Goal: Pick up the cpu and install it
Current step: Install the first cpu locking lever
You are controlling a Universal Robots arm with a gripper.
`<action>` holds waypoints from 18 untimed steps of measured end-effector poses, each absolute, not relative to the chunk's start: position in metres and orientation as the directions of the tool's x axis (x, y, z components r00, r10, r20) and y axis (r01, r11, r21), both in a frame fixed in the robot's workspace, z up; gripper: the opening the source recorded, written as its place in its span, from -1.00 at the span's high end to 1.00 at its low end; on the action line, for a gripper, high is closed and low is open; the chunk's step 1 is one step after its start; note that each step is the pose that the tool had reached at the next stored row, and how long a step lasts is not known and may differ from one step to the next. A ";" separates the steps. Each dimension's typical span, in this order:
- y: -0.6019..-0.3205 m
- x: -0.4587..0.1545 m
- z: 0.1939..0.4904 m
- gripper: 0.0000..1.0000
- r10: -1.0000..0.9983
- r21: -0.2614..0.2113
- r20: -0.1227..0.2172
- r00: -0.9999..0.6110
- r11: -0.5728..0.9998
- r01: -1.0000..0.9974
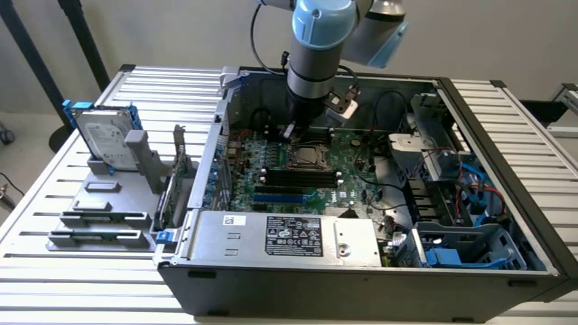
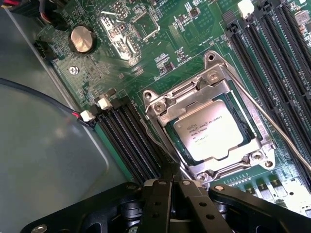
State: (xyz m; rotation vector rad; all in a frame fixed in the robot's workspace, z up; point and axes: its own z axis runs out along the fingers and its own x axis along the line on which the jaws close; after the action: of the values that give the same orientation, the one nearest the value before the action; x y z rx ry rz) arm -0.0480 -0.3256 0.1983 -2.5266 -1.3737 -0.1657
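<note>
Exterior view: an open computer case (image 1: 505, 271) lies on a slatted table (image 1: 81, 271), and the robot arm (image 1: 318, 47) reaches down into it from above. Inside the case the green motherboard (image 1: 298, 183) spreads out under the arm, with a grey power supply (image 1: 289, 237) nearer the camera than the gripper. On the table, well apart from the gripper toward the exterior view's left, a hard drive (image 1: 101, 139) in a blue bracket stands upright in a grey holder.

In the wrist view the gripper (image 2: 171, 187) hangs close above the board with its black fingers (image 2: 160, 204) drawn together, nothing between them. The cpu (image 2: 210, 131) lies just beyond the fingertips, seated flat in its socket (image 2: 160, 104), apart from the gripper. It is a small square chip with a shiny silver-grey metal top, fine dark print across it and a thin paler rim; the steel frame of the socket surrounds it, screws at the corners. Dark memory slots (image 2: 129, 141) run in rows on one side of the socket and more on the far side. A round coin battery (image 2: 81, 39) sits farther off across the board, and a thin red and black wire (image 2: 73, 114) ends at a white plug beside the slots.
</note>
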 end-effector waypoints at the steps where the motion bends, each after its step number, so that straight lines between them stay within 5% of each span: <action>1: -0.326 -0.048 0.198 0.79 0.808 -0.172 0.222 0.546 -0.519 0.837; 18: -0.326 -0.044 0.198 0.79 0.810 -0.172 0.222 0.542 -0.515 0.840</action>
State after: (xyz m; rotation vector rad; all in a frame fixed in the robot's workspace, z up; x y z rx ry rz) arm -0.0443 -0.3258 0.1979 -2.5231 -1.3800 -0.1645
